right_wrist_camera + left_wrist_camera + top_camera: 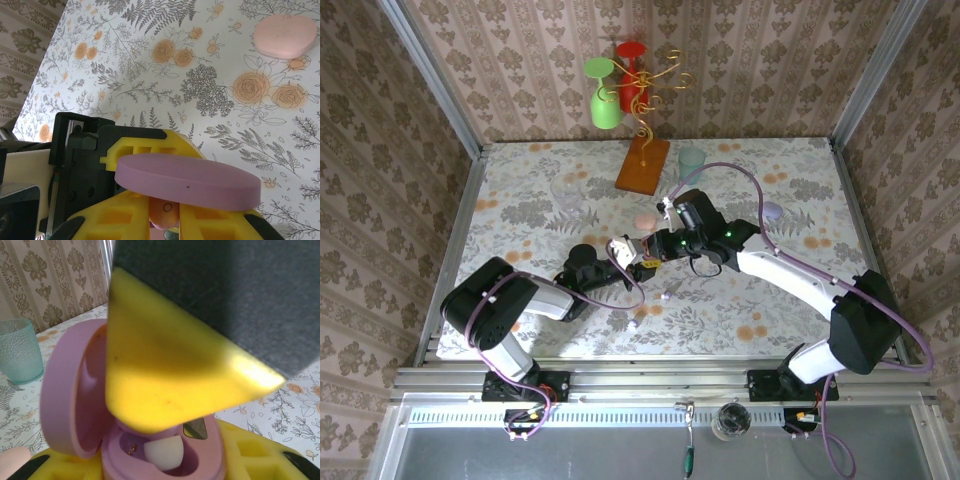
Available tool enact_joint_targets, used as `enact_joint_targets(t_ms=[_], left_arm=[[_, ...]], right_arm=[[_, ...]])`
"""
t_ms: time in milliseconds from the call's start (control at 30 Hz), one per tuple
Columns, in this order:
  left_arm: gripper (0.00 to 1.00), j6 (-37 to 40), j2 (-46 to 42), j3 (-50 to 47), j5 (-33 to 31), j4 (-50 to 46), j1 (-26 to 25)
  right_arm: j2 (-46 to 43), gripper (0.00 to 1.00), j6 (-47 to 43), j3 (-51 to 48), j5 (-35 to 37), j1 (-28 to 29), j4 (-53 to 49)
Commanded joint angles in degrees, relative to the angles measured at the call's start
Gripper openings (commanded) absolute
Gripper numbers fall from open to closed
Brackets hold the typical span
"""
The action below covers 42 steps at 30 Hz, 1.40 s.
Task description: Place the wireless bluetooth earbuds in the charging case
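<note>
My left gripper (pixel 623 252) (pixel 160 467) is shut on the open purple charging case (pixel 165 460), its round lid (pixel 67 395) (pixel 187 180) hinged up at one side. My right gripper (pixel 655 245) (pixel 166 222) meets it from the right, opening on a small peach-pink earbud (pixel 165 215) between its yellow fingers (pixel 125 215), just over the case's mouth. In the left wrist view a pale bud end (pixel 164 452) sits in the case's cavity under the right gripper's big yellow finger (pixel 165 370). Two tiny loose earbuds (pixel 666 295) (pixel 632 323) lie on the table in front.
A closed pink case (pixel 645 222) (pixel 285 35) lies just behind the grippers, and a purple case (pixel 772 212) to the right. At the back stand a teal cup (pixel 692 160) (pixel 17 350), a clear glass (pixel 568 190) and a wooden stand (pixel 642 165) hung with cups.
</note>
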Motion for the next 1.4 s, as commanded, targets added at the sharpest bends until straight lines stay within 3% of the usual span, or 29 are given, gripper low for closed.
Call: enact_joint_targets(t_ms=[0,133,300,433,667,867,1167,1267,1367], left_arm=[[0.30,0.3,0.2,1.7,0.6,2.8,-0.5],[0.30,0.2,0.0,1.4,0.4,2.8,-0.5],[0.30,0.5,0.0,0.9,0.6,2.9,-0.5],[0.30,1.6,0.2,0.4,1.1,2.8,-0.4],[0.30,3.8,-1.1,0.0,6.1,2.8,-0.9],[0.30,1.3,-2.1,0.0,4.2,2.9,-0.9],[0.30,-4.8,-4.4,0.4,2.0,3.0,-0.7],[0.32,-7.7,-4.6,1.2,4.1,3.0,-0.2],[0.32,-9.6,-5.3,1.5,5.3,3.3,-0.2]], right_arm=[[0.7,0.26,-0.1,0.9,-1.4,0.5,0.5],[-2.2,0.40,-0.3,0.2,0.4,0.4,-0.2],[-7.4,0.42,-0.5,-1.3,2.3,-0.3,-0.7],[-10.5,0.41,-0.8,-2.1,2.2,-1.2,0.1],[-7.8,0.28,-0.7,1.4,1.6,-3.3,-2.3],[-3.8,0.27,-0.9,2.1,-1.2,-3.6,-3.5],[-9.4,0.27,2.0,-2.8,-2.1,-3.9,-2.7],[-12.5,0.43,6.1,-5.8,-3.4,-5.6,0.2],[-14.8,0.57,11.3,-9.8,-11.0,-8.7,5.3]])
